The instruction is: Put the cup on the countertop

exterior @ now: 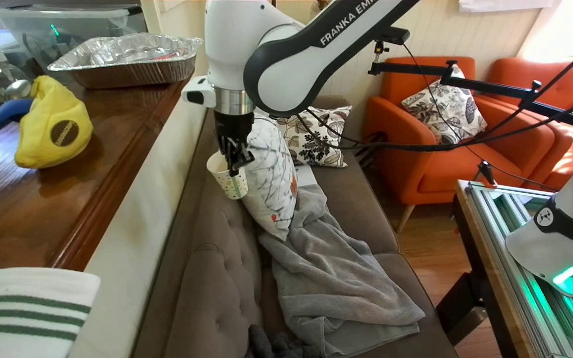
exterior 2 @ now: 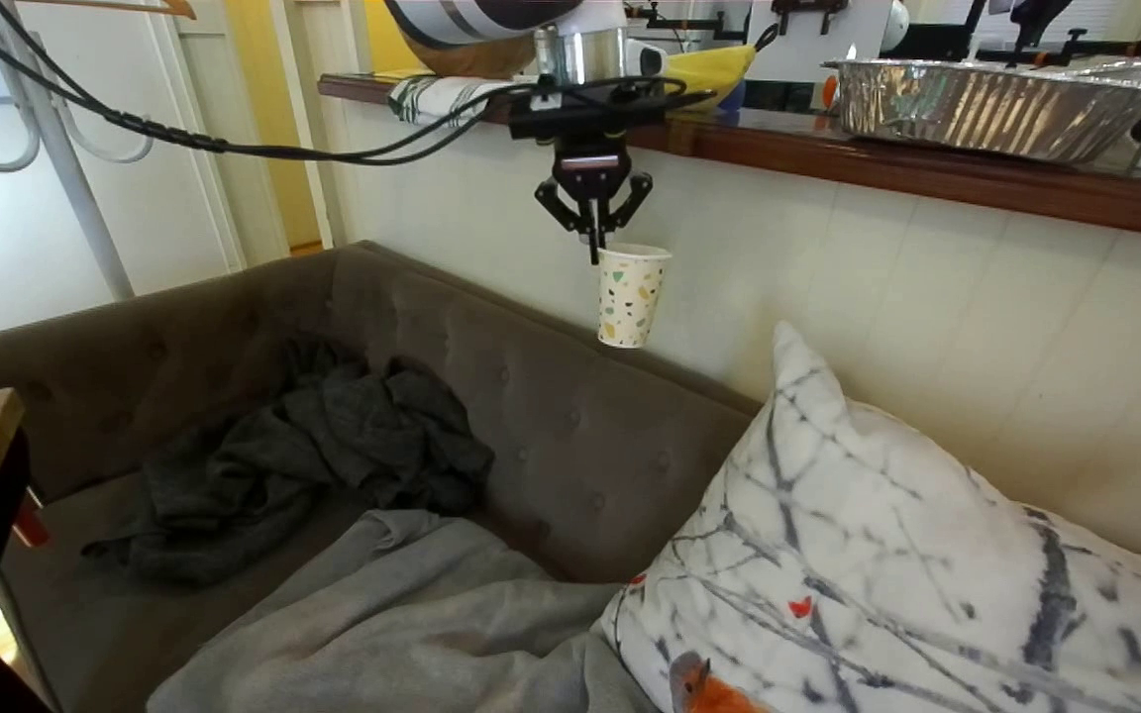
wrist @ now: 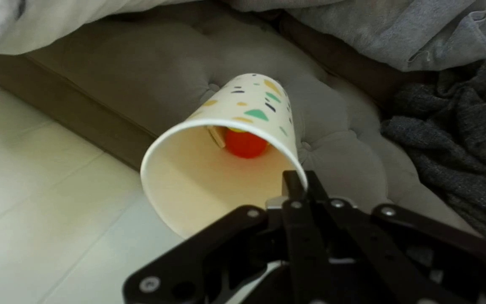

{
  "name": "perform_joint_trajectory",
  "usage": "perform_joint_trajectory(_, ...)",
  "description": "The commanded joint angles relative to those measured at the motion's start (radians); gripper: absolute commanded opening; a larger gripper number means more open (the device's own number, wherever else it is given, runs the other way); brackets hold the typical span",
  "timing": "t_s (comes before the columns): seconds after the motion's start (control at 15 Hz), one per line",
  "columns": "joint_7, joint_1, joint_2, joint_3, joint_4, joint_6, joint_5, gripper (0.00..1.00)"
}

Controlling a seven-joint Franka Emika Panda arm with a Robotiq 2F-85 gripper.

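The pincer (exterior 2: 598, 250) is pinching the cup (exterior 2: 632, 307) at its rim, one tip inside it and one outside. The cup hangs mouth up, just below and beside the pincer, in the air and apart from the worktop (exterior: 23, 209). A red thing (wrist: 245, 145) sits in the cup. In an exterior view, the worktop is left of the pincer, with the tray (exterior: 137, 74) and the pouch (exterior: 43, 132) on it. The sofa (exterior 2: 551, 421) is beneath the pincer; a pillow (exterior 2: 887, 555) is lower and to one side.
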Motion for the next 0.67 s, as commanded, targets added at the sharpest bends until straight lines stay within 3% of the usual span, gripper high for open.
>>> perform_joint_trajectory(0.0,-0.03,0.027,-0.119,-0.02,0.029,-0.1,-0.127,0.01)
perform_joint_trajectory(0.13,-0.057,0.029,-0.169,-0.029,0.061,-0.122,-0.195,0.01)
perform_joint_trajectory(0.33,-0.116,0.01,-0.24,-0.02,0.123,-0.156,-0.204,0.01)
perform_joint_trajectory(0.6,-0.149,-0.02,-0.245,-0.033,0.169,0.055,-0.187,0.01)
